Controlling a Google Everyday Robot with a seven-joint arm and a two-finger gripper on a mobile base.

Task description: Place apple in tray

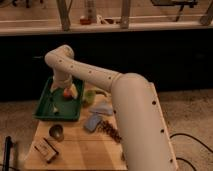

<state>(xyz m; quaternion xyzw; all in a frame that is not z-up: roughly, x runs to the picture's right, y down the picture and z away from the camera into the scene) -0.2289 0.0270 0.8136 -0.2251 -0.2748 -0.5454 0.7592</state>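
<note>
Currently my gripper (64,86) hangs over the tray (44,111), right over the apple (67,93); it is open. The apple should handle as firm, light, smooth and roll-prone: grip across its widest part.

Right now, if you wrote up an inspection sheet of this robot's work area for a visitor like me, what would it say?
Surface: wooden table, crowded at its far end.
Job's things: apple inside the walls of the green tray, right below the gripper; cannot tell whether it rests on the tray floor.
Clutter: olive-brown round object, blue items, small box, brown packet, green item.
Grippers: gripper above the tray, over the apple.
Cables: dark cable on the floor at right.
Surroundings: speckled floor; ledge behind, with small items.
</note>
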